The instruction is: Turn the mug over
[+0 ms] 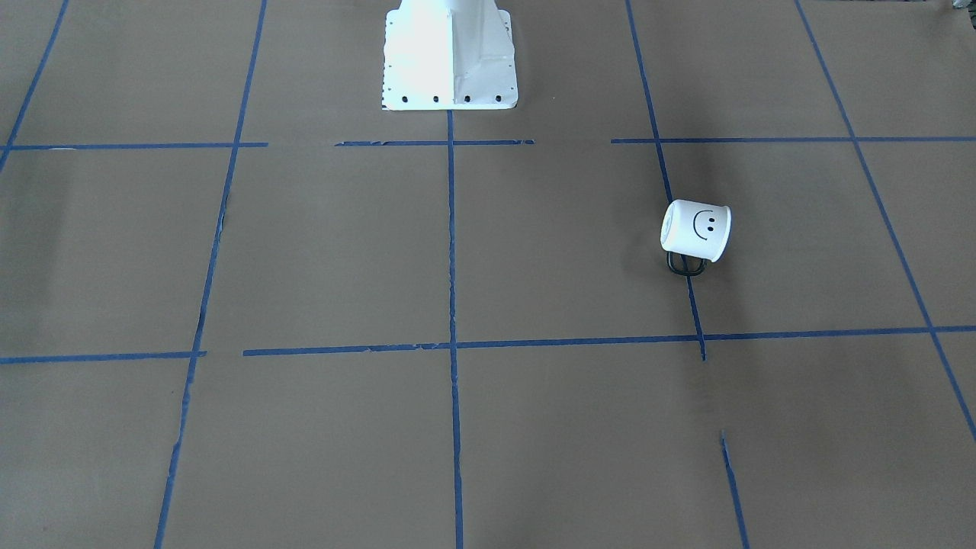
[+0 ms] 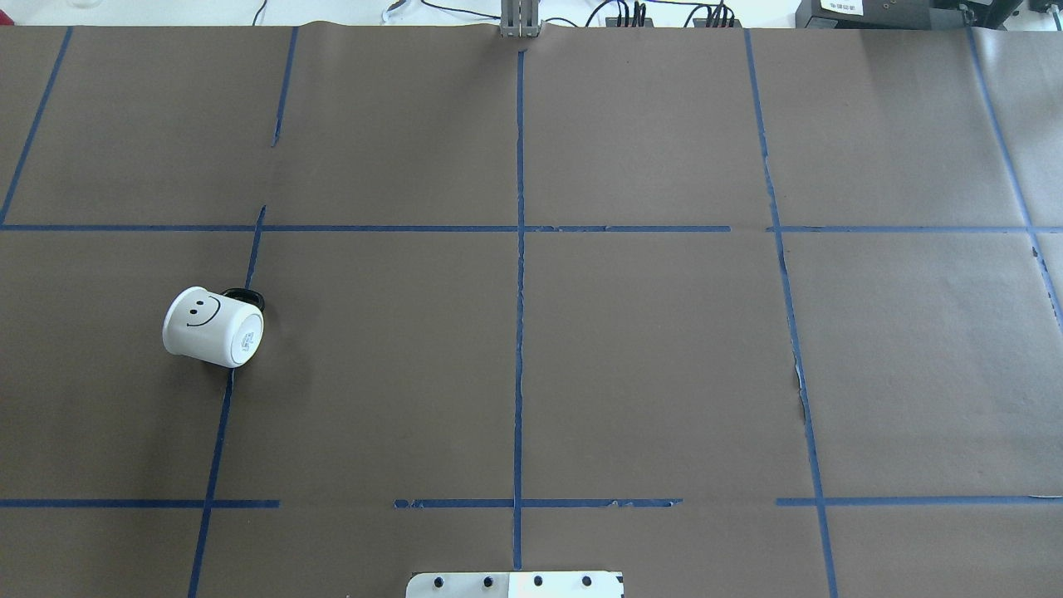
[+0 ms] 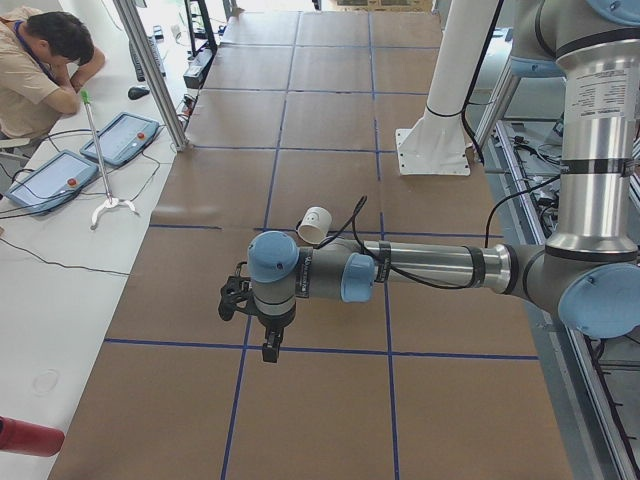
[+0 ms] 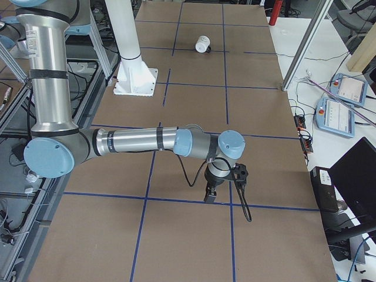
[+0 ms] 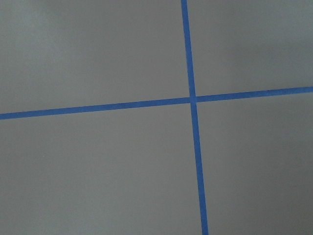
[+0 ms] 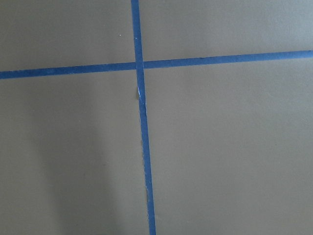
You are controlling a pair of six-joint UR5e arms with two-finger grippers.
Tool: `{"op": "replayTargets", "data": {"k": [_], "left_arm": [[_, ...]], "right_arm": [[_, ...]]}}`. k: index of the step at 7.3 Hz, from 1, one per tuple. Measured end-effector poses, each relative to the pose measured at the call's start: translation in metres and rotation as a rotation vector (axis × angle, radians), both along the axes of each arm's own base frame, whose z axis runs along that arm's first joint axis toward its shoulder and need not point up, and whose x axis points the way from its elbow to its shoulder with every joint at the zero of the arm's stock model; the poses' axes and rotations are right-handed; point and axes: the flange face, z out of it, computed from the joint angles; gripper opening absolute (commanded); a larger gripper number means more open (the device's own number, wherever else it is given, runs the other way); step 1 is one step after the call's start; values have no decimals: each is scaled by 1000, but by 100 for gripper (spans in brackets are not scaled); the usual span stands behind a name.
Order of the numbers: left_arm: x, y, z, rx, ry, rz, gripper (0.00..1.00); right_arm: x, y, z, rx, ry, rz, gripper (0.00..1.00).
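The white mug [image 1: 695,231] with a black smiley face lies on its side on the brown table, on my left half. Its face points up and its black loop handle [image 1: 685,264] rests on the table on the far side from me. It also shows in the overhead view [image 2: 213,326], the exterior left view [image 3: 314,225] and the exterior right view [image 4: 202,44]. My left gripper [image 3: 270,350] hangs above the table, apart from the mug. My right gripper [image 4: 210,197] hangs far from it. I cannot tell whether either is open or shut. The wrist views show only tape lines.
Blue tape lines [image 2: 520,332] divide the brown paper table into squares. My white base pedestal [image 1: 450,61] stands at the table's middle edge. A seated operator [image 3: 40,60] and teach pendants [image 3: 120,138] are on the white side bench.
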Motion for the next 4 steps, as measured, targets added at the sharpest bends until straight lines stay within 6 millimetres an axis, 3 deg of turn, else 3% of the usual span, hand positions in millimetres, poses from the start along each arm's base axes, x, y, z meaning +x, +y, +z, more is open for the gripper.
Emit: {"op": "replayTargets", "data": {"k": [4], "left_arm": [[1,-10,-11,37,0,3,100]], "right_arm": [[0,0,0,0,0,0,100]]}}
